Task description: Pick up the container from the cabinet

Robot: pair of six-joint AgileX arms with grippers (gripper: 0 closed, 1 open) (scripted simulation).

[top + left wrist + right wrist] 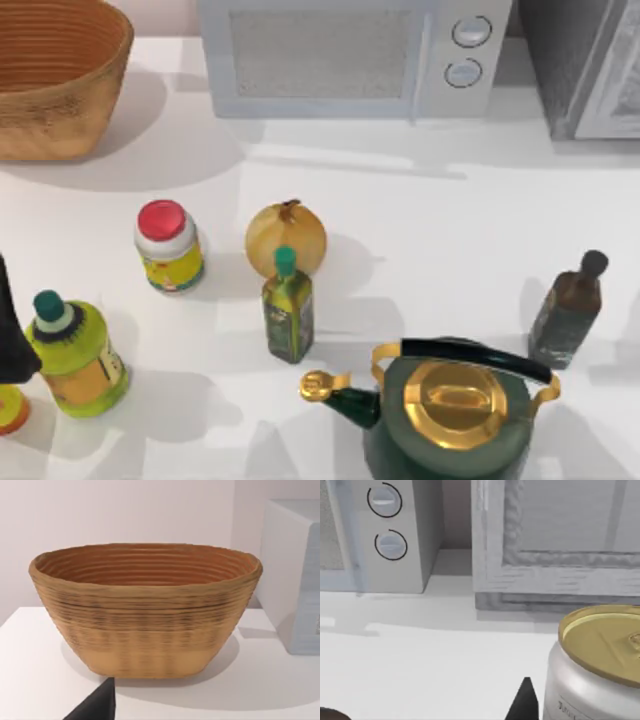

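Observation:
The cabinet (566, 70) is a dark-grey speckled box at the table's back right corner. Its pale grey framed door (555, 540) faces the right wrist camera and looks closed. The container is hidden. A dark part of my right gripper (523, 703) shows low in the right wrist view. It sits in front of the cabinet, beside a silver can with a gold lid (600, 670). My left arm (10, 325) stands at the table's left edge. A dark piece of my left gripper (96, 706) points toward the woven basket (145, 610).
The white microwave (350, 55) with two round knobs stands left of the cabinet, and the basket (55, 80) is at the back left. In front stand a red-capped jar (168, 246), an onion (286, 236), an oil bottle (288, 308), a yellow-green bottle (75, 355), a dark bottle (568, 310) and a green-and-gold kettle (450, 410).

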